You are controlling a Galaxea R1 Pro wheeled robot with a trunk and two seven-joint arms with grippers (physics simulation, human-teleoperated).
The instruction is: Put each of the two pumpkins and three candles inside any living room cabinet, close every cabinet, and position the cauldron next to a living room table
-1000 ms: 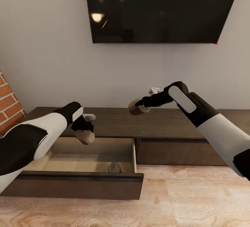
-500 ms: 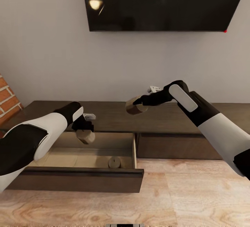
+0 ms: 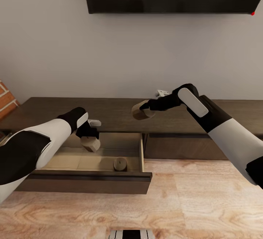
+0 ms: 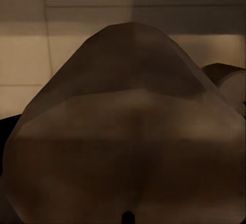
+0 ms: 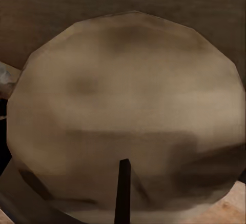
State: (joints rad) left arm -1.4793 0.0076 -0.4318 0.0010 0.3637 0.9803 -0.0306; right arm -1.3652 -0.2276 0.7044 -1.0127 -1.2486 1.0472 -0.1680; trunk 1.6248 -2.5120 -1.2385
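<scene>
A: What's different from a second ago?

B: Mostly the camera: the head has tipped down, so the television sits higher in the picture and the floor fills more of it. The arms have hardly moved in the picture.

A: And the candles?

B: One candle (image 3: 120,164) already lies in the open drawer (image 3: 87,175), near its front right corner. The left hand (image 3: 89,140) is clenched on a second candle (image 3: 90,144), hanging over the drawer's pale interior. The right hand (image 3: 145,110) grips the third candle (image 3: 140,111) above the cabinet top, up and to the right of the drawer.

A: So what does that mean for the job?

B: I'd judge the left candle is placed for release; the right one needs carrying over the opening. No pumpkins lie in the drawer, and it still needs closing.
</scene>
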